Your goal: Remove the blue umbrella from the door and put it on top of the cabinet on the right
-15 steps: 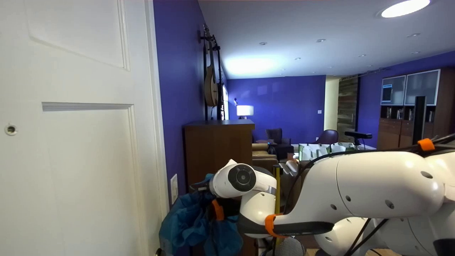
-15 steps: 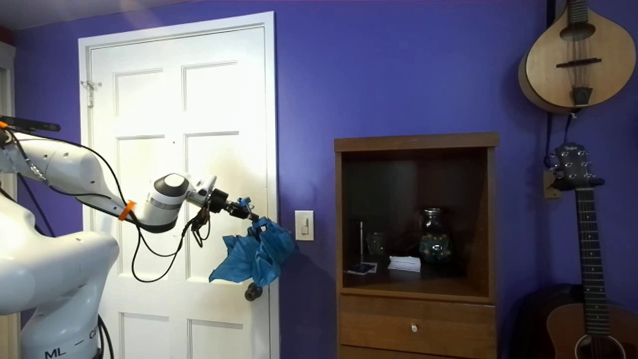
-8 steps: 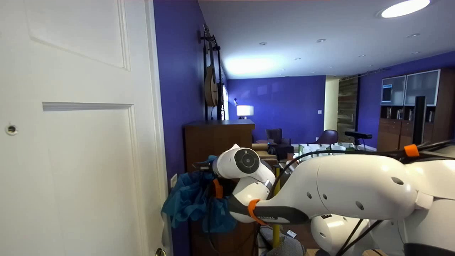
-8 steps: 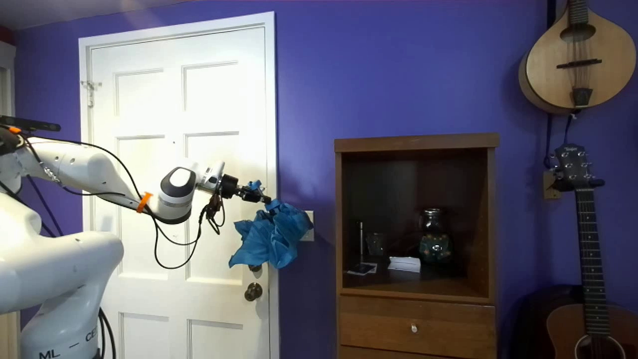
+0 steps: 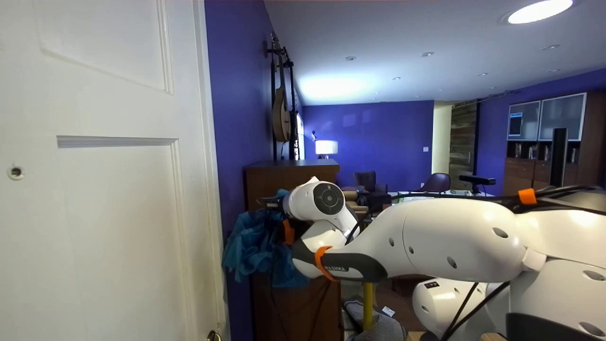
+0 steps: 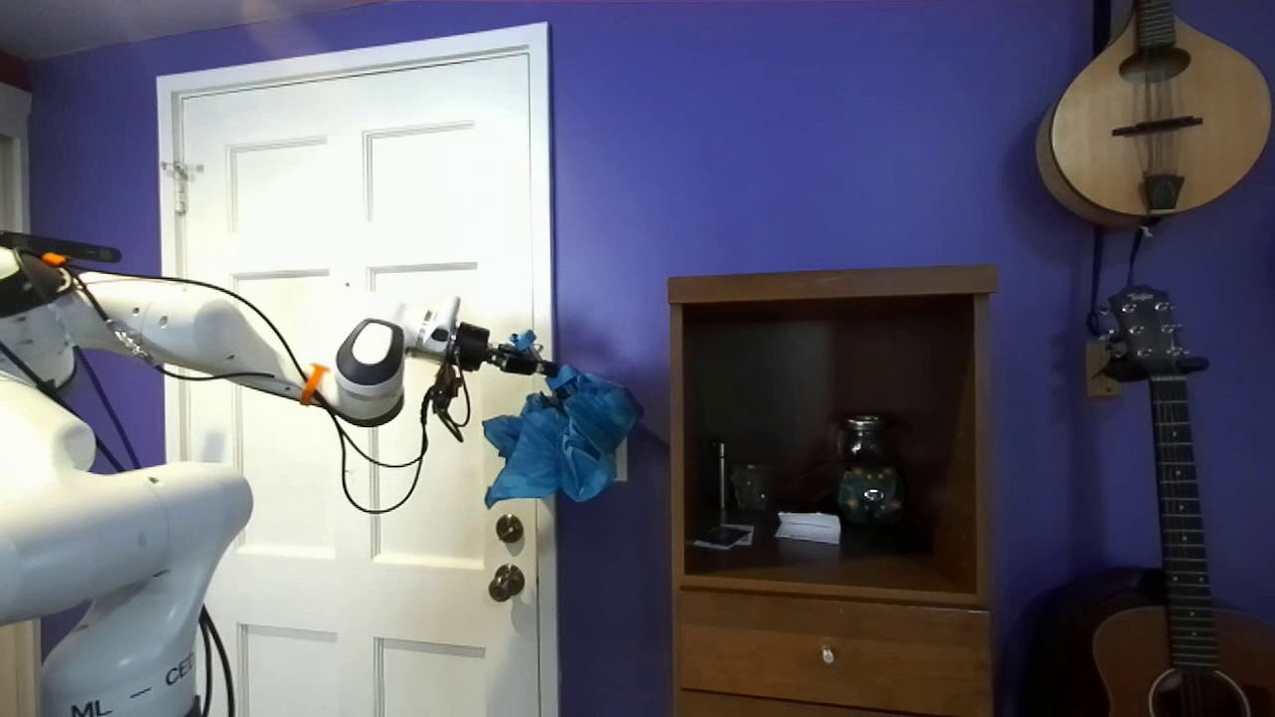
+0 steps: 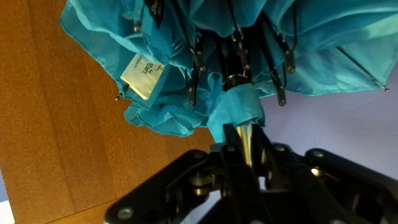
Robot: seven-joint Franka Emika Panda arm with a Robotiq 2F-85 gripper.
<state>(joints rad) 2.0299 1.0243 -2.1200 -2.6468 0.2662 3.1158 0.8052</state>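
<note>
Umbrella (image 6: pixel 571 443) pts dn frm fingers (image 7: pixel 232 138); long axis slanted.

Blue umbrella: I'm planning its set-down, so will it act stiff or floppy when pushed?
The loosely bunched canopy would probably flop and fold. Its thin, exposed ribs may snag or bend. The straight, metallic-looking shaft should feel comparatively stiff.

The umbrella (image 6: pixel 568 438) is done in a pretty bright teal-blue, ribs (image 7: pixel 192 90) coloured black, pale label (image 7: pixel 143 74) printed in dark letters. Gripper (image 7: pixel 244 133) is finished mostly in black, arm (image 5: pixel 454 241) in white, broken up by orange straps (image 5: pixel 319 260). Plain white is seen on the door (image 6: pixel 349 219), purple on the wall (image 6: pixel 797 139), brown wood grain on the cabinet (image 6: pixel 757 637).
</note>
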